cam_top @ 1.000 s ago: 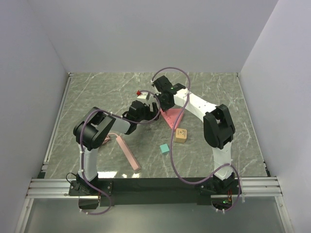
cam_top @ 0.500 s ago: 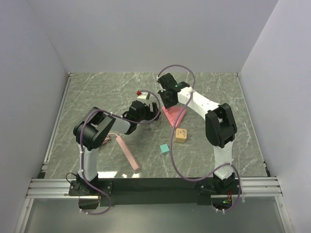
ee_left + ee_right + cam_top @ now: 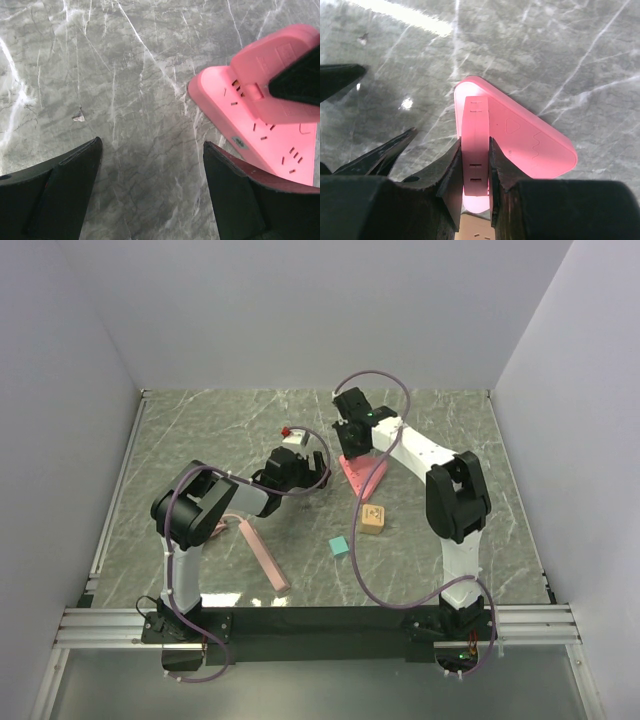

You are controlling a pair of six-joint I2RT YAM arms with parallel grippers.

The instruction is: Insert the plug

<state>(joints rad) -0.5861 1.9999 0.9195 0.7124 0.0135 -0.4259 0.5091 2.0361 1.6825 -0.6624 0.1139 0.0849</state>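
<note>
While the right jaws clamp the pink rectangular plastic plug over a corner of the pink triangular socket block, the left jaws stand apart, that block just ahead of them on the grey marbled tabletop.

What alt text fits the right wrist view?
The right claw is shut on a pink plug, holding it over one corner of a pink triangular socket block lying on a grey marbled table. Whether the plug is seated cannot be told.
</note>
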